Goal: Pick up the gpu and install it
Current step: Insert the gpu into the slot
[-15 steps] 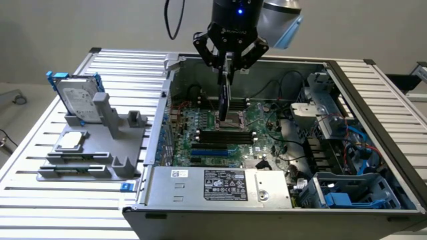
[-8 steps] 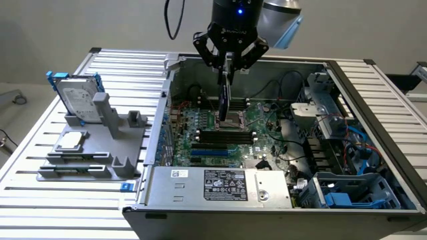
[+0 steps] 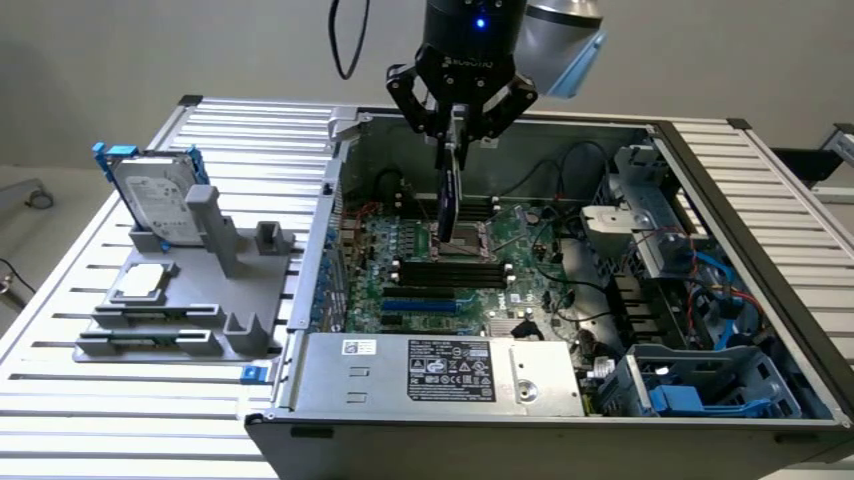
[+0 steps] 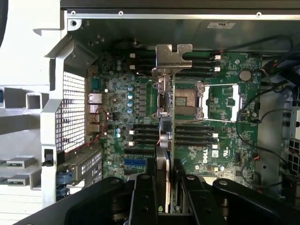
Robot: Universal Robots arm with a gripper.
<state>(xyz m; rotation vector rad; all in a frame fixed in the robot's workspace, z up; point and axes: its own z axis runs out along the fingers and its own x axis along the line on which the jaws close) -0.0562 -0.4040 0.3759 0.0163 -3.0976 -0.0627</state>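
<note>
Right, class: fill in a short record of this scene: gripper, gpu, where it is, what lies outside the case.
gripper: gripper closed on the gpu
gpu pose: upright, hanging edge-down
gpu place: above the motherboard inside the open case, not in a slot
outside case: hard drive and CPU chip on the grey holder

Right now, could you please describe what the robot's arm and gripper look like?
The gripper is black, with jointed fingers and white lettering across its body. Above it sits a black cylindrical wrist section with a small blue light. The arm behind is silver-grey with a light blue cap, and a black cable hangs in a loop beside it.
</note>
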